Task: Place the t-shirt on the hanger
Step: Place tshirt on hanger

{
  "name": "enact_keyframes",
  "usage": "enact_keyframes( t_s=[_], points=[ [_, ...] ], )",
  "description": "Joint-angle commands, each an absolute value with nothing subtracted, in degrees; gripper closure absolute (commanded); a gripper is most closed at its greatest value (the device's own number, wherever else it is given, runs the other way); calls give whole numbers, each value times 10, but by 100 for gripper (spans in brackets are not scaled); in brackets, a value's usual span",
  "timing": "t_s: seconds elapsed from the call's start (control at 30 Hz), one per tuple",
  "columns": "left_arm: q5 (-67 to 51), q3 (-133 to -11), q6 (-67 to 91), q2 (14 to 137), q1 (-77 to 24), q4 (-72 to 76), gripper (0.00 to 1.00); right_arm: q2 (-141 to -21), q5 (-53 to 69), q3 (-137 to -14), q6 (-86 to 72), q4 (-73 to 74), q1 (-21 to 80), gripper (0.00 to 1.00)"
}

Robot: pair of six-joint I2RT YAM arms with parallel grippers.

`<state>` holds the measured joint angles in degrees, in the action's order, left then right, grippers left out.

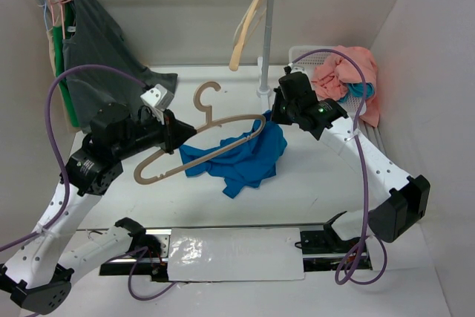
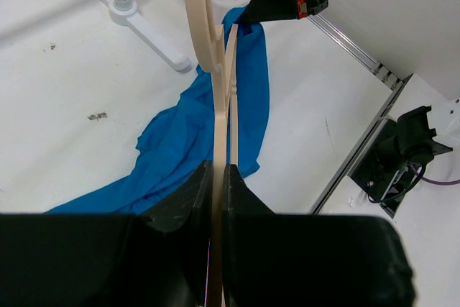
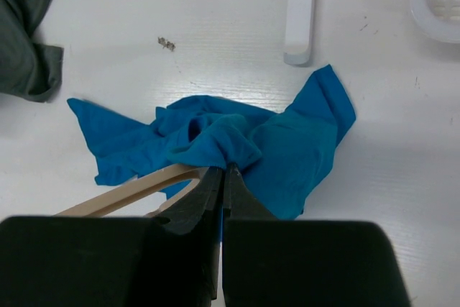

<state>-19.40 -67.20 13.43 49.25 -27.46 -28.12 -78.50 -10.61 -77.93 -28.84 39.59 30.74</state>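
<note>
In the top view, the left gripper (image 1: 175, 133) is clamped on the hanger (image 1: 211, 115), holding it slanted over the t-shirt (image 1: 241, 157). The shirt lies crumpled mid-table (image 1: 312, 183), the right gripper (image 1: 277, 115) sits at its right edge, and farthest right a white basket (image 1: 297, 53) holds a salmon-pink cloth (image 1: 343, 72) with a turquoise scrap (image 1: 361, 90) showing beneath. Only the left wrist view shows the hanger edge-on, with the fingers (image 2: 194, 199) pressed against both its flat sides. Only the right wrist view shows that gripper's tips squeezed together on a raised fold of the blue cloth, with the hanger's end just beside them.
</note>
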Motion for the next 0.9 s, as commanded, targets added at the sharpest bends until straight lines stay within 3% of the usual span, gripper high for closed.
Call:
enact_keyframes(
  t_s=[0.0, 0.43, 0.87],
  points=[
    [-190, -694, 120, 483, -276, -247, 100, -775, -101, -796, -280, 384, 304, 100],
    [-210, -647, 128, 500, -276, -173, 100, -786, -61, -817, -264, 395, 304, 100],
    [-330, -614, 117, 549, -270, -91, 100, -822, 17, -884, -229, 408, 304, 100]
  ],
)
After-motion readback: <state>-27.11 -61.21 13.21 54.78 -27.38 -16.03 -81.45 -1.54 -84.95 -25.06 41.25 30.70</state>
